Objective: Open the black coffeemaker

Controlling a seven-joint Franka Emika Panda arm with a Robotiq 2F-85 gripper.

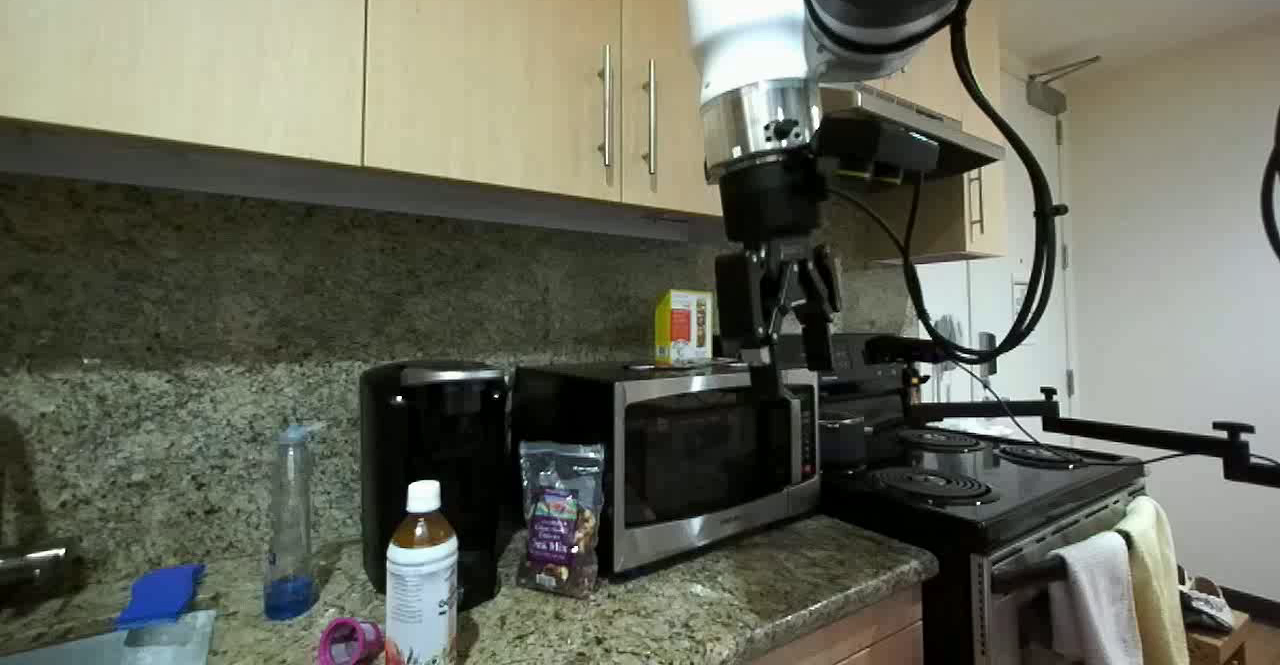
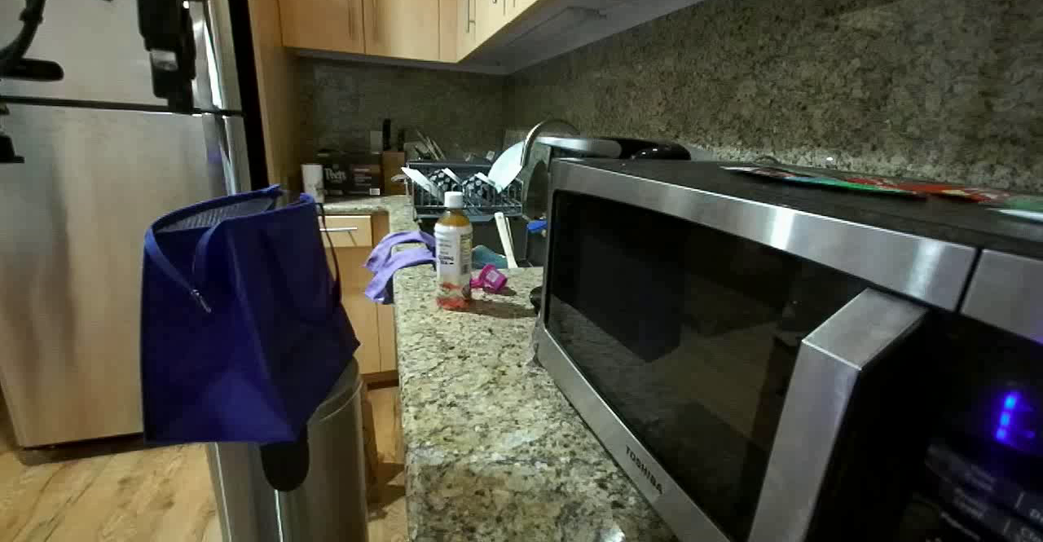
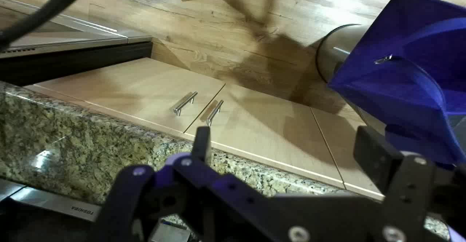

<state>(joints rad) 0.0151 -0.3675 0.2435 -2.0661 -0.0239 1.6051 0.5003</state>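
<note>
A tall, boxy, glossy black coffeemaker (image 1: 435,430) stands upright on a speckled granite table (image 1: 720,595), just beside the silver-and-black microwave (image 1: 700,455), at the end away from the stove (image 1: 1060,490). Its long axis is vertical; the silver band (image 1: 452,375) along its top faces roughly the same way as the microwave's front. A plastic bag of snack mix (image 1: 558,535) stands just beside the microwave, at the coffeemaker's end. A white-capped drink bottle (image 1: 422,585), farther from the microwave, hides some of the coffeemaker's lower part in an exterior view. The black claw (image 1: 793,370) hangs pointing down in front of the microwave, well apart from the coffeemaker. In the wrist view, its fingers (image 3: 376,153) are spread wide, holding nothing.
</note>
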